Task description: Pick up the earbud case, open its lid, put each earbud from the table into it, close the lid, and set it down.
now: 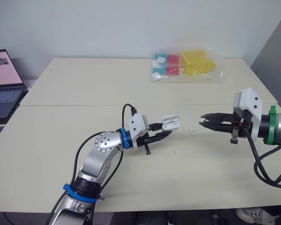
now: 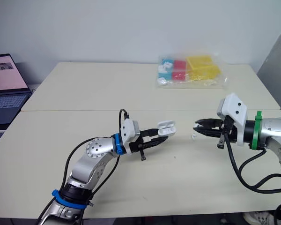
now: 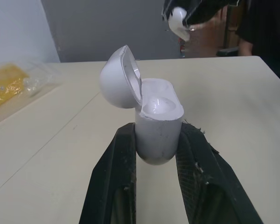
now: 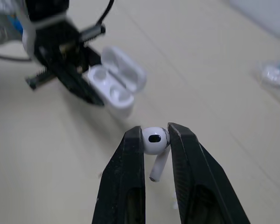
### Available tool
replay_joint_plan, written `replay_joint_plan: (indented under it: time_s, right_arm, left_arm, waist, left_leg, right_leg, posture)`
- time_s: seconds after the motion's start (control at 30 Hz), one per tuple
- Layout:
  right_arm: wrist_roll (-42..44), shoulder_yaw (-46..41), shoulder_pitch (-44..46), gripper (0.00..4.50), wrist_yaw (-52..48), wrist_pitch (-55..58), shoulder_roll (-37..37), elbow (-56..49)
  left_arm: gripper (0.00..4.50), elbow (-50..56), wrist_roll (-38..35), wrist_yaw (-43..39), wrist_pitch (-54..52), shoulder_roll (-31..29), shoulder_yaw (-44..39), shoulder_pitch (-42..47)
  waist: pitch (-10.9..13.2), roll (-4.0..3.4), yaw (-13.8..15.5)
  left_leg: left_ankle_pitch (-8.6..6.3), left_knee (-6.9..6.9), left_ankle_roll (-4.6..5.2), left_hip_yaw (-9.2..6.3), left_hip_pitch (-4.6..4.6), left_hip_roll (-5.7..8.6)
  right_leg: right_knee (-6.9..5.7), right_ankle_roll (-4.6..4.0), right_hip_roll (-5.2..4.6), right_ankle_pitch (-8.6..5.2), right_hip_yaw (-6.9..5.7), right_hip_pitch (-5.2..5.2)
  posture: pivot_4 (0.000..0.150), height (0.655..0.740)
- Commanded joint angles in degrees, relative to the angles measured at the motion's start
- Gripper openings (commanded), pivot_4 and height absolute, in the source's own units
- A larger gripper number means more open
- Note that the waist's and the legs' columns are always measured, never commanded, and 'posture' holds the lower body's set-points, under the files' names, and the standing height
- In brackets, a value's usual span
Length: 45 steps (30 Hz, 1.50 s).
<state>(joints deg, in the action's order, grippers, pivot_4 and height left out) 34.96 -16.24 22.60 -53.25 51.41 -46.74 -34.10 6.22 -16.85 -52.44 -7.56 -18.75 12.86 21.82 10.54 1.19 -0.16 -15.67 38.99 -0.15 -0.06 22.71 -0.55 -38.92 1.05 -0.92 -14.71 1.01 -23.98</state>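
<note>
My left gripper (image 1: 162,131) is shut on the white earbud case (image 1: 170,123) and holds it just above the table's middle. The lid stands open; in the left wrist view the case (image 3: 157,121) sits upright between the black fingers (image 3: 116,163), and the well that shows looks empty. To its right, my right gripper (image 1: 203,120) is shut on a white earbud (image 4: 155,140), stem hanging down, a short way from the case (image 4: 115,91). A second small white earbud (image 1: 192,131) lies on the table between the two grippers.
A clear plastic bag of blue, red and yellow boxes (image 1: 185,65) lies near the table's far edge, just right of centre. An open laptop (image 1: 2,86) stands on a separate surface at the far left. A seam crosses the table (image 1: 84,105) behind the grippers.
</note>
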Motion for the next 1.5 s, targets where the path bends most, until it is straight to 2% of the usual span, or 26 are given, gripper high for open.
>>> replay_joint_plan:
  time_s: [0.03,0.17,0.3,0.43,0.53,0.8,1.5]
  right_arm:
    - [4.75,-2.89,1.24,0.4,6.65,0.8,3.61,-4.38]
    - [7.99,-3.23,0.32,0.4,14.08,1.35,8.45,-7.16]
    - [7.03,-0.11,-0.6,0.4,21.53,-0.87,13.59,-10.91]
    - [-1.02,7.18,-3.72,0.4,26.65,-9.49,19.32,-11.83]
    - [-7.34,12.02,-5.24,0.4,27.66,-17.0,21.57,-9.53]
    - [-14.5,16.95,-7.3,0.4,27.03,-28.23,23.86,-3.91]
    - [-18.2,18.92,-10.78,0.4,27.7,-33.59,26.65,-1.66]
  left_arm:
    - [0.8,1.41,-1.62,0.79,-0.35,0.77,-1.57,1.73]
    - [0.8,1.66,-2.06,1.44,-1.57,1.2,-1.86,2.32]
    - [0.8,2.58,-2.82,1.99,-3.04,1.38,-2.29,2.66]
    - [0.8,3.39,-3.7,2.53,-5.17,1.91,-2.5,3.39]
    - [0.8,3.46,-3.93,2.39,-5.69,1.97,-2.43,3.96]
    - [0.8,4.0,-4.8,2.72,-7.38,2.05,-2.69,4.87]
    - [0.8,5.6,-7.03,3.09,-11.0,1.51,-3.12,4.97]
  waist:
    - [0.0,0.0,0.04]
    - [0.0,-0.01,0.03]
    - [0.0,-0.01,0.0]
    - [-0.01,-0.01,-0.03]
    - [-0.01,-0.02,-0.05]
    - [-0.01,-0.02,-0.08]
    - [-0.01,-0.02,-0.12]
  left_leg:
    - [0.0,0.0,0.0,-0.01,0.0,0.0]
    - [0.01,0.0,0.01,-0.03,0.01,0.0]
    - [0.0,0.0,0.01,-0.02,0.03,0.01]
    - [0.01,-0.01,0.01,-0.09,0.03,-0.02]
    - [0.01,-0.01,0.01,-0.02,0.01,0.0]
    - [0.01,-0.01,0.0,0.0,0.0,-0.01]
    - [0.01,-0.02,0.0,-0.01,-0.01,-0.01]
  right_leg:
    - [-0.01,0.0,0.01,0.0,-0.01,0.0]
    - [-0.01,0.0,0.14,0.0,0.01,0.01]
    - [0.0,0.0,0.13,0.0,0.04,0.0]
    - [-0.01,0.01,0.14,-0.01,0.04,-0.01]
    - [-0.02,0.23,0.23,-0.14,0.01,-0.02]
    - [-0.01,0.0,0.23,0.0,0.02,-0.02]
    - [-0.01,0.0,0.23,0.0,0.04,-0.02]
  posture:
    - [0.15,0.74]
    - [0.15,0.74]
    - [0.15,0.74]
    - [0.15,0.74]
    - [0.15,0.74]
    - [0.15,0.74]
    - [0.15,0.74]
